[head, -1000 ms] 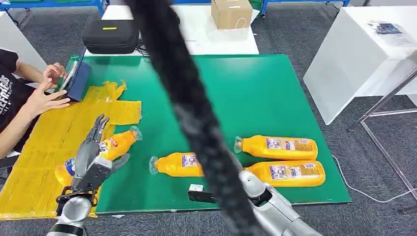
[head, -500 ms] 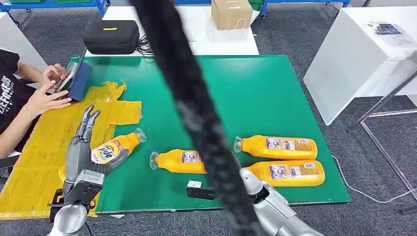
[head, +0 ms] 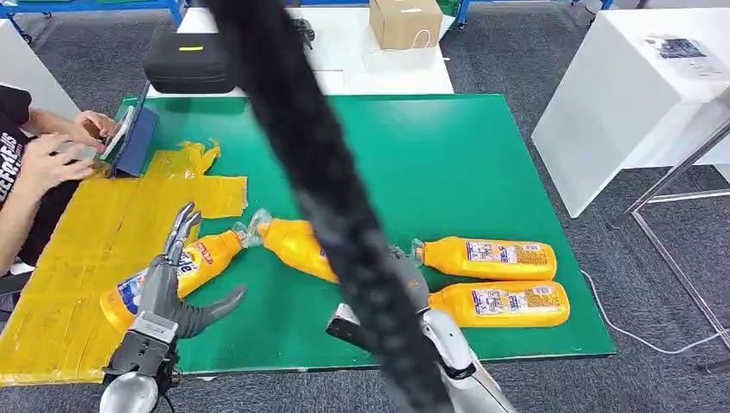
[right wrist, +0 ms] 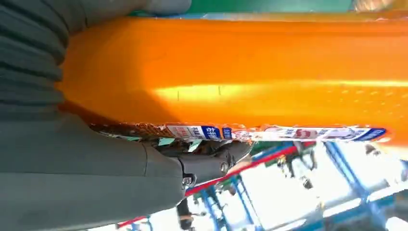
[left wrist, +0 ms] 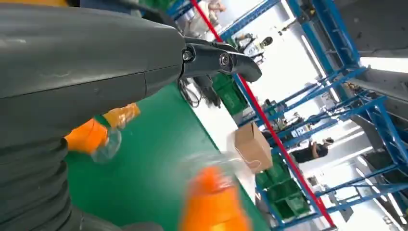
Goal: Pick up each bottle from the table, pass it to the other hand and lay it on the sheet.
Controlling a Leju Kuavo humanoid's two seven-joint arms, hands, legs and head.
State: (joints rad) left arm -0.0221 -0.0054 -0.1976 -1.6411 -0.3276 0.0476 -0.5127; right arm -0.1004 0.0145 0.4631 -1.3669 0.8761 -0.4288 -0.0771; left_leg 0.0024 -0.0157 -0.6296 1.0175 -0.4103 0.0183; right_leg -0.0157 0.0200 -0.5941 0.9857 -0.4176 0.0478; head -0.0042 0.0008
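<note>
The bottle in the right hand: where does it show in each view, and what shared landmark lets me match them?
Head view: the lifted bottle sits mid-frame, tilted over the green mat, its base hidden by the black cable.
Left wrist view: a blurred orange bottle low in the picture is probably it.
Right wrist view: its orange body spans the picture, gripped by the right hand.
Shared landmark: the green mat.

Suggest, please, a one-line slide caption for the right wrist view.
Right hand gripping an orange bottle lengthwise, its label edge facing the camera.
</note>
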